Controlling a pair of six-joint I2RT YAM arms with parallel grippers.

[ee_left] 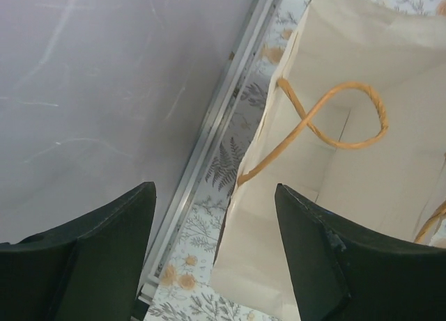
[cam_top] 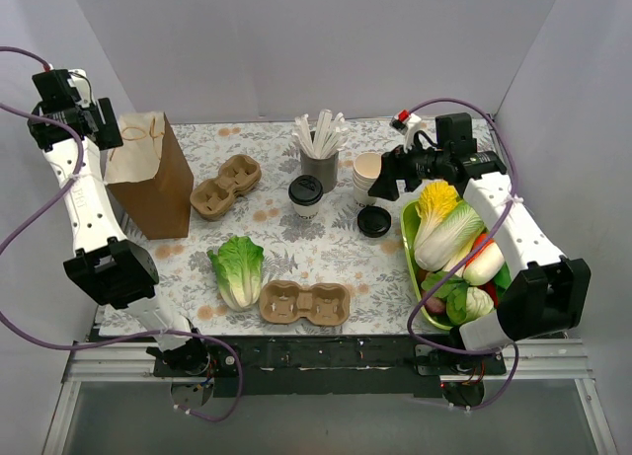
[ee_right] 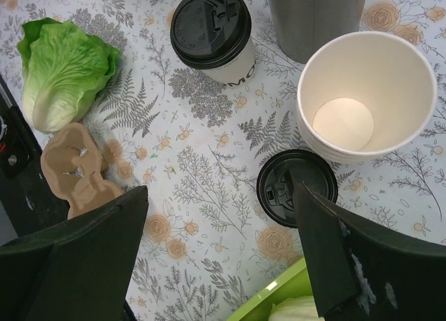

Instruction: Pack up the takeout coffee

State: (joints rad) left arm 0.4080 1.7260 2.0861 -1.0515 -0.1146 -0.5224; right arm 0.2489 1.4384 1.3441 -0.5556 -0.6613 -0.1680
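left pincer (ee_left: 214,192) spread, empty, over paper bag (ee_left: 390,189) | right pincer (ee_right: 221,192) spread, empty, above loose lid (ee_right: 279,185) | takeout coffee (cam_top: 305,195) upright, 10 o'clock of loose lid

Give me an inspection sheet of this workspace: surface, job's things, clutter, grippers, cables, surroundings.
Surface: flower-print table, with bare patches between the items.
Job's things: coffee cup with its lid on, upright mid-table, untouched; paper bag standing open at far left; far carrier and near carrier, both empty.
Clutter: lettuce, grey cup of sticks, stack of lidless cups, loose lid, green tray of vegetables.
Grippers: left gripper open, above the bag's edge; right gripper open, above the loose lid, holding nothing.
Cables: purple cables loop off both arms; none lie among the items.
Surroundings: plain grey walls.
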